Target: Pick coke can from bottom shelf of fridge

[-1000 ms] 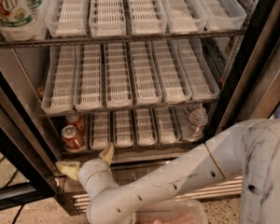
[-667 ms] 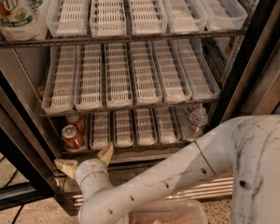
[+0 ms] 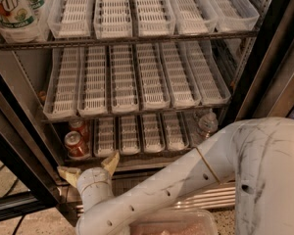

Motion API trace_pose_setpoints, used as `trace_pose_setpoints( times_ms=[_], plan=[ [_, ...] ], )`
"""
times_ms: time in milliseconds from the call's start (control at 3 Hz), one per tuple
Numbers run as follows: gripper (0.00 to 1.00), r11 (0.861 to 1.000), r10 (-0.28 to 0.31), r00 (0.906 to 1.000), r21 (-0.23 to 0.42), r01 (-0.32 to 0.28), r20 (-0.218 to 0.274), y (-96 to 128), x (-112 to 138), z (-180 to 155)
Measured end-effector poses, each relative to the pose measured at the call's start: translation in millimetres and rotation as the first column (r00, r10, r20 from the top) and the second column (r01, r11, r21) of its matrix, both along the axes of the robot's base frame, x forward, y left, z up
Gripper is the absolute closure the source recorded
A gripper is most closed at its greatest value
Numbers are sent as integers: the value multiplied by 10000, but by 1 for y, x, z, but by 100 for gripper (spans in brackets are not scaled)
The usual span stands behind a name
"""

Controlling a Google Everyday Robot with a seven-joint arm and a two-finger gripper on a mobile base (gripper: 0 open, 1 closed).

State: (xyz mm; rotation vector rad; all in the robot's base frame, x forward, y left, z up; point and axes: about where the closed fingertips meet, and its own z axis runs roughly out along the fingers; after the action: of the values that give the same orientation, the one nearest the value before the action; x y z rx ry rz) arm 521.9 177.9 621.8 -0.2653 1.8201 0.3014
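Note:
The fridge (image 3: 264, 58) stands open with tiers of white slotted trays. On the dim bottom shelf (image 3: 137, 156), at the far left, a red coke can (image 3: 76, 145) with a silver top stands in front, with a second red can (image 3: 80, 127) right behind it. My gripper (image 3: 89, 166) is just in front of the shelf's steel edge, a little below and right of the front can. Its two tan fingers (image 3: 110, 161) are spread wide and hold nothing. The white arm (image 3: 196, 175) runs in from the lower right.
A clear plastic water bottle (image 3: 206, 125) stands at the right end of the bottom shelf. Large green-labelled soda bottles (image 3: 12, 9) stand at the top left. The dark door edge (image 3: 19, 146) lies at the left and the dark frame (image 3: 279, 67) at the right.
The gripper has turned slightly in place in front of the bottom shelf, and the arm has swung further into view. The cans have not moved.

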Motion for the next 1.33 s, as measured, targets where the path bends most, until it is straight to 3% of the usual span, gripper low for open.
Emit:
trace_pose_setpoints(
  times_ms=[333, 667, 1000, 1333],
  plan=[
    [0, 10000, -12, 9992, 49, 10, 409, 4, 6, -6],
    [0, 9998, 75, 9898, -201, -47, 1425, 10, 14, -17],
    [0, 9992, 181, 9658, -392, -82, 2587, 21, 20, -20],
    [5, 9987, 353, 9403, -473, -204, 3385, 33, 21, -20]
  ],
)
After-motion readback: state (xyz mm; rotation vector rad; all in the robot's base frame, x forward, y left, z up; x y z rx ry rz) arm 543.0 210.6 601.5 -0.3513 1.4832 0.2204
